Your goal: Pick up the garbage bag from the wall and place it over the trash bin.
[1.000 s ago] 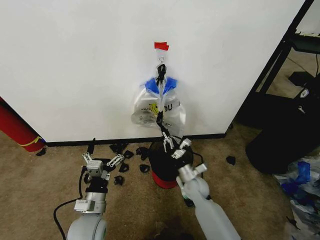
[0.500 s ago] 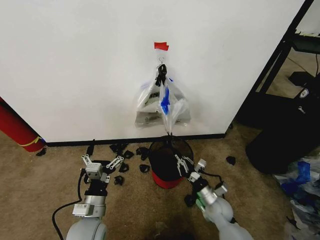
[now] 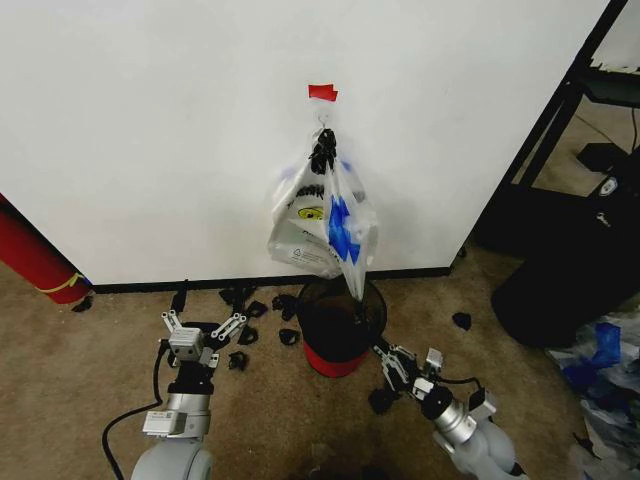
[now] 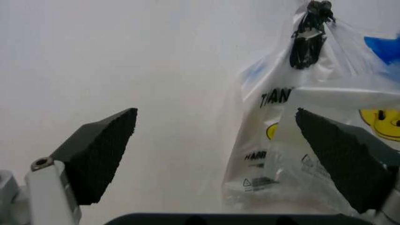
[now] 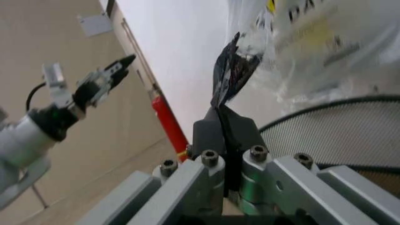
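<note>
The garbage bag [image 3: 345, 225] hangs on the wall [image 3: 150, 130] right above the trash bin [image 3: 335, 330]. Right gripper [image 3: 398, 366] sits beside the bin, pinching the black end of the garbage bag; left gripper [image 3: 202, 332] is spread wide.

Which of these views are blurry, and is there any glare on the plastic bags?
Head view: sharp, soft highlights on the garbage bag. Left wrist view: foam fingers soft, bags hazy. Right wrist view: bags overexposed and smeared, trash bin mesh clearer.
</note>
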Robot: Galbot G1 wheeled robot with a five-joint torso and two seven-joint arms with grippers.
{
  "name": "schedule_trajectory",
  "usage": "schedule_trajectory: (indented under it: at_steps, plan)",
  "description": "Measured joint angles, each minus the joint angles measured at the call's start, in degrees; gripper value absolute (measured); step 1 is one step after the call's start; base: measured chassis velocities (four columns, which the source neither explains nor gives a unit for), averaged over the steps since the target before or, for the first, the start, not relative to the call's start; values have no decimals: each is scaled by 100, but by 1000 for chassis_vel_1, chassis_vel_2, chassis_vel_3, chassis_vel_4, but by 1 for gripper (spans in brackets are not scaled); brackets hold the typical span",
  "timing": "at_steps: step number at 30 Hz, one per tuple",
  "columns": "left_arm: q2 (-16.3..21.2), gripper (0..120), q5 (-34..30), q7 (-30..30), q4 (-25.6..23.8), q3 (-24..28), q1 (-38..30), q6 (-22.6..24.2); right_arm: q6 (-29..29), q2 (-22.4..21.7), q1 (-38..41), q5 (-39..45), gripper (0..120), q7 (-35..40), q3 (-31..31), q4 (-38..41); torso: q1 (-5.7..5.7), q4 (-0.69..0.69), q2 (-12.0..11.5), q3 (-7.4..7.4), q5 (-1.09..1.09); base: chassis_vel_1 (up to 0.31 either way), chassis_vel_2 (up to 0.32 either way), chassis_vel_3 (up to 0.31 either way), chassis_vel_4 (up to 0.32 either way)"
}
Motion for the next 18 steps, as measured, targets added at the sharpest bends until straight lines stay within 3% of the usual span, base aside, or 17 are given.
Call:
schedule_trajectory:
  at_steps: [18]
  plan:
    - [13, 100, -8, -2, 111, 32, -103, -6, 83, -12, 135, -136, 0, -794, 237, -773, 0, 0, 0, 0, -1, 0, 0, 0, 0]
